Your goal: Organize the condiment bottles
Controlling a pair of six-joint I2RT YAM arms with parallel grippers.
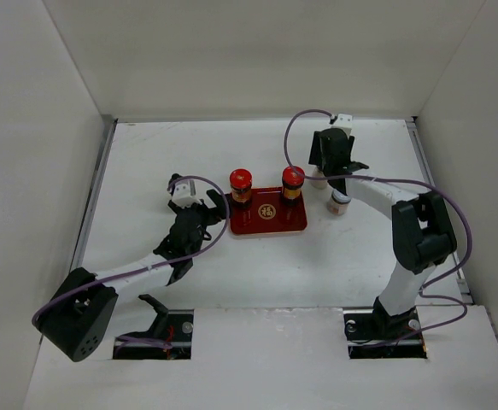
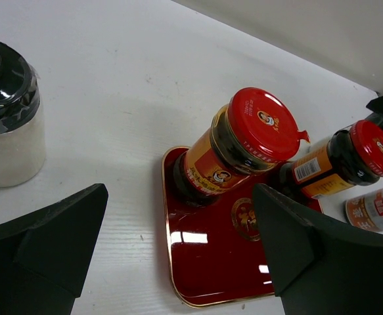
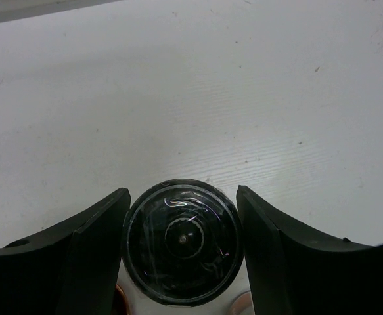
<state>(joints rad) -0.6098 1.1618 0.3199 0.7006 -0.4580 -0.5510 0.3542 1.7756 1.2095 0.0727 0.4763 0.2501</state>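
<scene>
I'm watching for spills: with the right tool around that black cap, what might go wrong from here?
The right tool flanks the glossy round cap of the black-capped bottle, so it may slip or tilt when lifted. The nearer red-capped jar on the red tray and the pale-capped bottle stand close by; carrying it over might knock either down.

Glossy tray (image 2: 204,262); shiny red-capped bottle (image 2: 244,141)

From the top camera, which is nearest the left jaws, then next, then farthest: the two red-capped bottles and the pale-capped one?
1. Left red-capped bottle, on the tray's left end.
2. Right red-capped bottle, tray's right end.
3. Pale-capped bottle, off the tray, farther right.
</scene>
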